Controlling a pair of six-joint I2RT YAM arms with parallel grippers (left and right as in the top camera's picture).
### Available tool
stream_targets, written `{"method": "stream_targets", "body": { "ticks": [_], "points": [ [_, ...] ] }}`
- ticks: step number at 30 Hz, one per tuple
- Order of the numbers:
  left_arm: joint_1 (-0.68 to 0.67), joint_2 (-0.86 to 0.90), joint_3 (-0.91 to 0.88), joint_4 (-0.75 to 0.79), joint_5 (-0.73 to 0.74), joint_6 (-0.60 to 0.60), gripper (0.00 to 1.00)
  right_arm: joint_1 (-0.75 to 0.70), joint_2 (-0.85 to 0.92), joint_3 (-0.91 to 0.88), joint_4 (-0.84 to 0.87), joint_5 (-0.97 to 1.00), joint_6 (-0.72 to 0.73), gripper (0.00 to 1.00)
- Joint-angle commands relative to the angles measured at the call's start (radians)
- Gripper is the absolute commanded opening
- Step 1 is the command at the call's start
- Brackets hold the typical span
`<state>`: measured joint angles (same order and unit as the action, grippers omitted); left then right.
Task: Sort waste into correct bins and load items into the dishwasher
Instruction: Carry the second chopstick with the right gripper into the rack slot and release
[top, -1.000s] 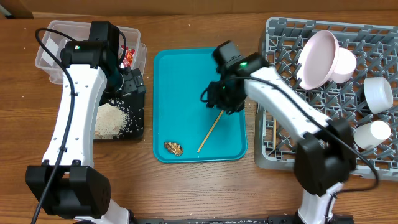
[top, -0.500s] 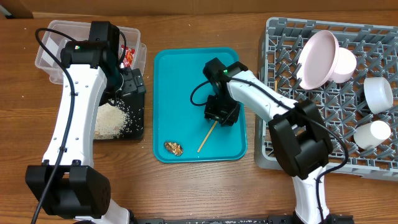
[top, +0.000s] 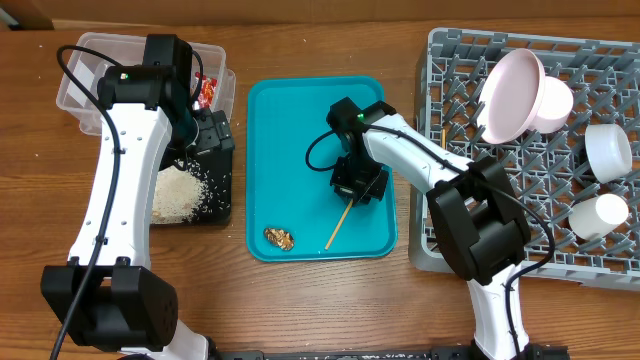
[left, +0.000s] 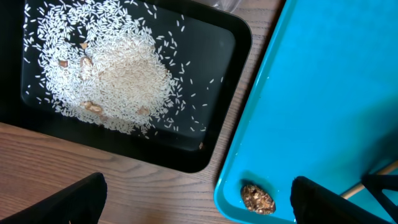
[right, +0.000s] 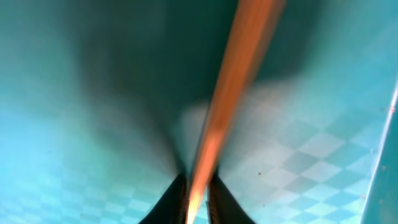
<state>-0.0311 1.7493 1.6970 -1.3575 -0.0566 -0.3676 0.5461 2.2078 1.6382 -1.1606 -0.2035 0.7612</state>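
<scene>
Overhead, the right pincer (top: 357, 188) sits on the teal tray (top: 285, 130), at the upper end of a chopstick (top: 338, 222). Left wrist view: the left pincer (left: 198, 202) gapes wide above rice (left: 112, 74) in the black tray (left: 217, 43). Right wrist view: the right fingertips (right: 171, 208) clamp the chopstick.

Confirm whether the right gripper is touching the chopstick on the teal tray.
Touching. The right wrist view shows the chopstick running down between the two dark fingertips of the right gripper, both pressed against its sides with no gap.
</scene>
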Motion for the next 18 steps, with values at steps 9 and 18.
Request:
{"method": "stream_targets", "body": {
  "ticks": [9, 18],
  "points": [
    [-0.002, -0.016, 0.019, 0.000, 0.005, -0.010, 0.96, -0.035, 0.011, 0.027, -0.069, 0.025, -0.073, 0.04],
    [-0.002, -0.016, 0.019, 0.000, 0.005, -0.006, 0.96, -0.126, -0.241, 0.176, -0.175, 0.072, -0.244, 0.04]
  ]
}}
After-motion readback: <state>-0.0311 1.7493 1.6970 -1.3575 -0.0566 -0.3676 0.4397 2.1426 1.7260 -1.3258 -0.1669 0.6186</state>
